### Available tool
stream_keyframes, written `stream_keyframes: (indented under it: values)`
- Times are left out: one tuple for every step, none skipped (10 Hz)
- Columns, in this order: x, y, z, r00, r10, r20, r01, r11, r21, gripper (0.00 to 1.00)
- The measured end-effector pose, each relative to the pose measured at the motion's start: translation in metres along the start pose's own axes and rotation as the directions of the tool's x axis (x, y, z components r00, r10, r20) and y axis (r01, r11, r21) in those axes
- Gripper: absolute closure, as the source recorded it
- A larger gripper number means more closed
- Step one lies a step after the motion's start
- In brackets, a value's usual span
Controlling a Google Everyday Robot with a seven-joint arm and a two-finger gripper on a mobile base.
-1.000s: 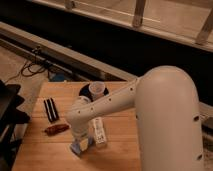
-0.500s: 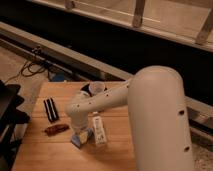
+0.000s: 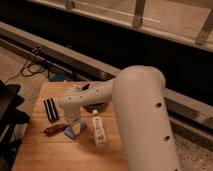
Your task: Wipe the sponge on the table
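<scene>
Since half a second ago the sponge [image 3: 71,132] has been dragged a bit up the counter [image 3: 60,156] and slightly left, with the gripper [image 3: 75,124] carried along right on top of it, so more bare wood is seen below it now. Gripper is pointed straight down on the sponge, near the middle of the counter's left half; only a blue corner is left poking out underneath. How the gripper is set can't be told tbh, it's all hidden by the fat white wrist. Just right of the sponge a white bottle [image 3: 98,131] is stood upright, close but not touching as far as can be seen. A reddish-brown thing [image 3: 52,129] is found just left of the sponge, and a striped block [image 3: 51,109] further back. Much of the right side is covered by the arm [image 3: 142,120].
</scene>
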Motion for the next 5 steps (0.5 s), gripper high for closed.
stream_keyframes:
  values:
    - [-0.012,0.003,0.002,1.000,-0.025,0.006,0.025,1.000,-0.008,0.94]
    - [-0.026,0.011,0.004,0.999,-0.045,0.012,0.045,0.999,-0.020,0.94]
    - [-0.040,0.026,0.007,0.998,-0.057,0.017,0.057,0.997,-0.042,0.94]
    - [-0.054,0.042,0.008,0.998,-0.061,0.020,0.063,0.996,-0.067,0.94]
    - [-0.061,0.058,0.008,0.998,-0.054,0.022,0.055,0.995,-0.088,0.94]
